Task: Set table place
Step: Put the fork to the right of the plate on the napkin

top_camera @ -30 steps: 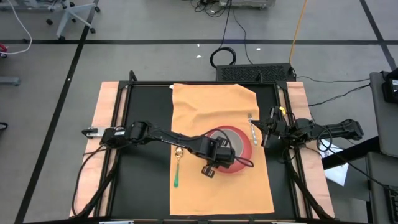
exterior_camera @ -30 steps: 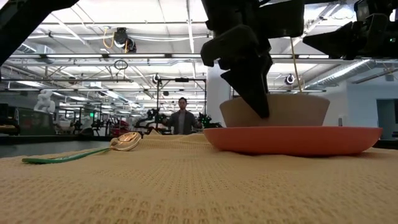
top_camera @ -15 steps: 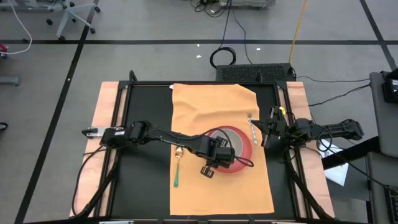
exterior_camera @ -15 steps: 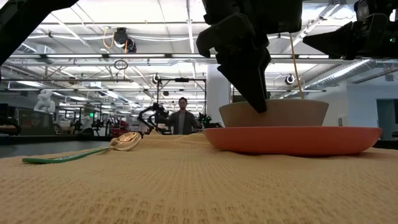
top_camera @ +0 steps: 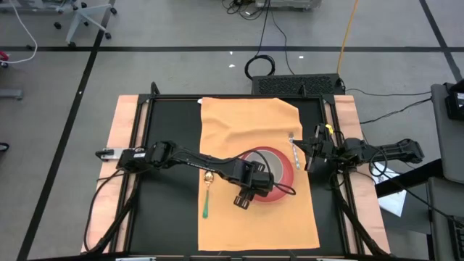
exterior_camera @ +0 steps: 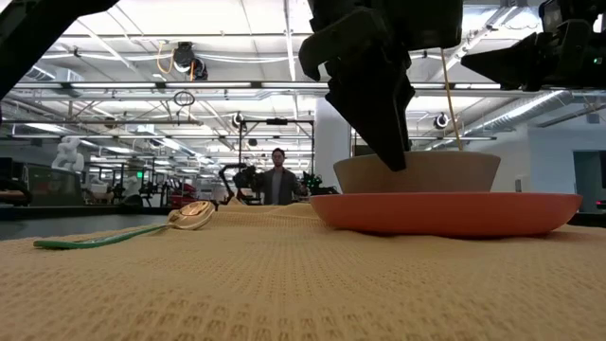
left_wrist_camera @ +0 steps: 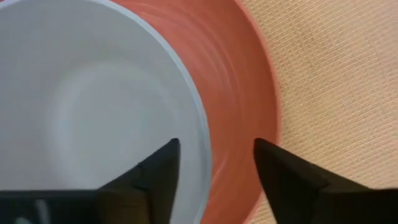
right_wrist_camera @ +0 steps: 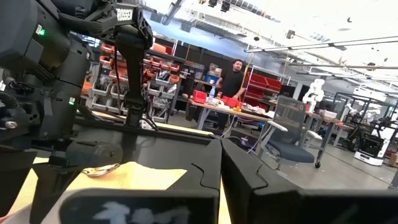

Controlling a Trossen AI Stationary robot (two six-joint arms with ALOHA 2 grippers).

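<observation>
Over the red plate (top_camera: 279, 168) the left claw (left_wrist_camera: 214, 177) points down, its fingers (left_wrist_camera: 152, 177) spread astride the rim of a pale bowl (left_wrist_camera: 93, 106), one inside, one outside, pinching nothing. Beneath it all lies the orange-tan mat (top_camera: 250, 127), with a green-handled spoon (top_camera: 206, 194) just to the claw's left. Off at the mat's right edge the right claw (top_camera: 308, 154) waits by a fork (top_camera: 293, 151), fingers pressed together.

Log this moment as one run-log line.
left end effector: open astride bowl rim | bowl: on red plate | plate: on mat | right end effector: shut, by fork
</observation>
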